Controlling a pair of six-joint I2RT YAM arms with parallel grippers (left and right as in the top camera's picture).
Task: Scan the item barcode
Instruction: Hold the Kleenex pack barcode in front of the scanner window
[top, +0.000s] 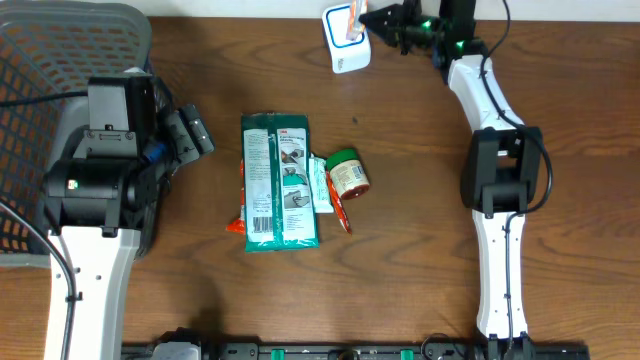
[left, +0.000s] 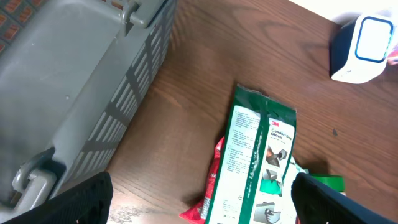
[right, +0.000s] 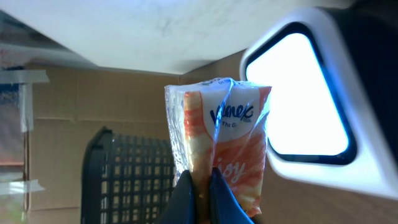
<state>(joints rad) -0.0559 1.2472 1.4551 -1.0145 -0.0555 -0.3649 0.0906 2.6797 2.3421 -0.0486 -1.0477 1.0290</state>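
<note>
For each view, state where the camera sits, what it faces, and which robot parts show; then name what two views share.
Overhead: above the table, looking straight down; left arm and right arm show.
Left wrist: looks down at glove pack and basket; open left end effector shows.
Right wrist: faces the scanner; right end effector shut on Kleenex pack.
Shared: the scanner, in all three.

"Kleenex" tissue pack (right: 217, 146); "3M" green package (left: 258, 168)

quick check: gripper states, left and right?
Left gripper: open, empty.
Right gripper: closed, holding tissue pack.
</note>
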